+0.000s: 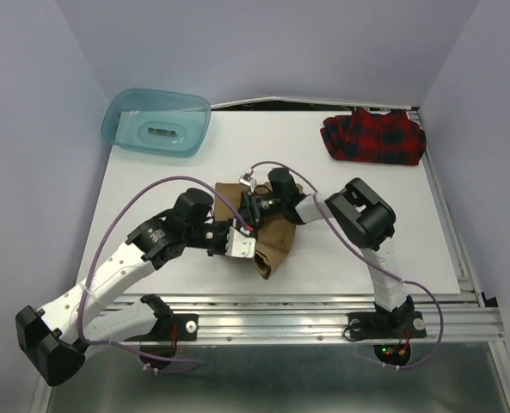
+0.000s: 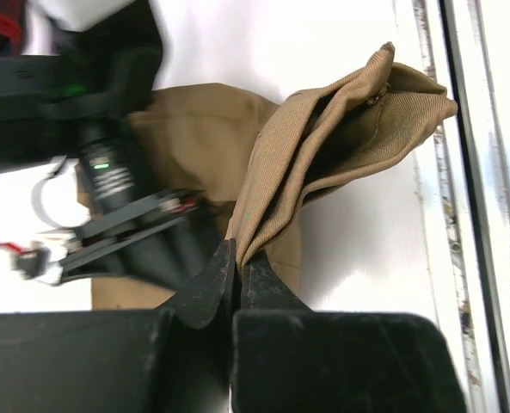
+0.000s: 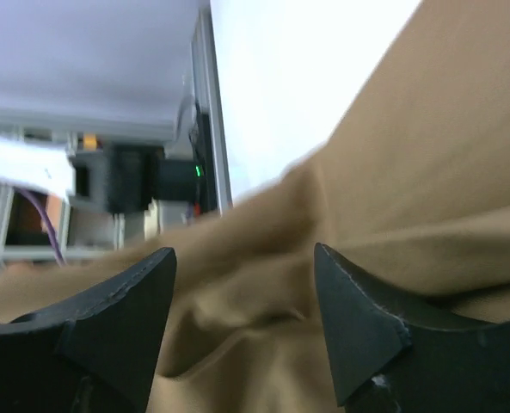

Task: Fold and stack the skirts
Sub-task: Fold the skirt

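The tan-brown skirt (image 1: 277, 246) lies bunched in the middle of the table. My left gripper (image 1: 246, 249) is shut on a fold of its edge, and the left wrist view shows the cloth (image 2: 349, 120) pinched between the closed jaws (image 2: 237, 255) and lifted in a ridge. My right gripper (image 1: 249, 213) is open, low over the same skirt, and its tips (image 3: 242, 258) straddle wrinkled tan cloth (image 3: 427, 172) without closing on it. The red plaid skirt (image 1: 375, 136) lies folded at the back right corner, away from both grippers.
A translucent teal tub (image 1: 156, 120) stands at the back left. The table's metal front rail (image 1: 323, 301) runs close to the skirt's near end. The right arm's wrist (image 2: 108, 172) sits close beside my left gripper.
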Available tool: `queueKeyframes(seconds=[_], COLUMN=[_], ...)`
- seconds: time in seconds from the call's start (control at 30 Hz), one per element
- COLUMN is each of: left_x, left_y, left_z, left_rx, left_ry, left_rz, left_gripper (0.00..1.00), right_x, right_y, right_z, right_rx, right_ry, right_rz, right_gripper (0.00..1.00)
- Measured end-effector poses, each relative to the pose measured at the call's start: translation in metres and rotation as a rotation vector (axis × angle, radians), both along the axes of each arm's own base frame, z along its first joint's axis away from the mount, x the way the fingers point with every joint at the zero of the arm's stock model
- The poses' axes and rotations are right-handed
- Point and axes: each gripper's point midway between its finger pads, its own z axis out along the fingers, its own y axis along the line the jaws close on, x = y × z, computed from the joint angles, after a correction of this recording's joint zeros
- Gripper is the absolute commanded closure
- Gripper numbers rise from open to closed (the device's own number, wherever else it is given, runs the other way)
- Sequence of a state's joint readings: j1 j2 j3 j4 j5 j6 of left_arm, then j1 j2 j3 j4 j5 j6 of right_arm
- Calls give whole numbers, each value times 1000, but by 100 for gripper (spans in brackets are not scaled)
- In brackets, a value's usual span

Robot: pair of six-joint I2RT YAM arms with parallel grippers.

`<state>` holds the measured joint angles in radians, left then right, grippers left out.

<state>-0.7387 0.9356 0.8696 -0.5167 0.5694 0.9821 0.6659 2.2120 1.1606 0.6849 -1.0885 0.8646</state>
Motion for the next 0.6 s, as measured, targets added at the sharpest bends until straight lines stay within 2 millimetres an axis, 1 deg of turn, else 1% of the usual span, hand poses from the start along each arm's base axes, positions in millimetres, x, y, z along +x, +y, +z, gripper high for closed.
queueKeyframes(seconds=[0.07, 0.13, 0.17, 0.2, 0.27, 0.33, 0.37, 0.4, 0.43, 0.47, 0.5, 0.53, 0.57, 0.6], left_x=[-6, -12, -15, -18, -25, -31, -33, -35, -37, -38, -38, -39, -39, -39], left_y=[2, 3, 4, 4, 4, 5, 5, 5, 5, 5, 4, 4, 4, 4], left_z=[-4, -6, -7, -7, -8, -7, -7, -7, -7, -6, -6, -7, -7, -8], left_rx=[11, 18, 19, 19, 16, 11, 6, 3, 1, 0, -1, -1, -1, 0], left_ry=[26, 55, 65, 75, 90, 99, 103, 107, 113, 116, 121, 125, 132, 136], left_rz=[-10, -16, -19, -22, -27, -30, -32, -31, -32, -31, -30, -31, -28, -26], left_gripper=[100, 100, 100, 100, 100, 100, 100, 100, 100, 100, 100, 100, 100, 100], right_x=[23, 59, 79, 95, 135, 160, 178, 186, 198, 203, 210, 213, 212, 209], right_y=[3, 4, 2, -1, -12, -25, -37, -43, -52, -56, -60, -63, -65, -66], right_z=[12, 34, 46, 57, 84, 97, 103, 104, 101, 98, 89, 75, 61, 41], right_rx=[-12, -17, -18, -20, -39, -69, -105, -125, -163, -182, -216, -249, -274, -301], right_ry=[-44, -134, -190, -239, -369, -458, -515, -546, -576, -593, -612, -618, -610, -590], right_rz=[-18, -49, -76, -94, -153, -191, -223, -238, -254, -261, -262, -254, -238, -211], right_gripper=[26, 24, 24, 24, 24, 25, 25, 25, 25, 26, 26, 27, 28, 30])
